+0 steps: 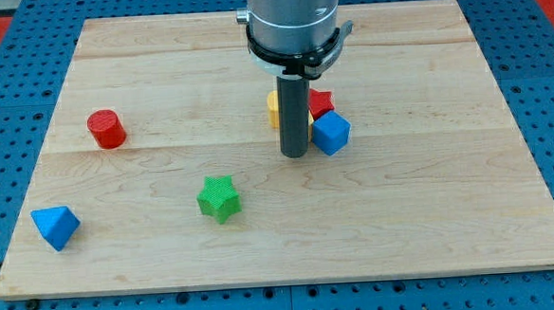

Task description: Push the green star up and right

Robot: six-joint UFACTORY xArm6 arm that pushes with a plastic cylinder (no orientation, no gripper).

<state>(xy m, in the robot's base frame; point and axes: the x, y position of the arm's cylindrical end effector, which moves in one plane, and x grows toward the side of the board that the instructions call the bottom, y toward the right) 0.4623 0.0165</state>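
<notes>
The green star (219, 198) lies on the wooden board (432, 213), left of centre toward the view's bottom. My tip (295, 154) rests on the board up and to the right of the star, well apart from it. The tip stands just left of a blue cube (331, 132), close to it or touching; I cannot tell which.
Behind the rod sit a yellow block (273, 108) and a red block (321, 102), partly hidden. A red cylinder (107, 129) stands at the view's left. A blue triangular block (55, 226) lies at the bottom left corner. Blue pegboard surrounds the board.
</notes>
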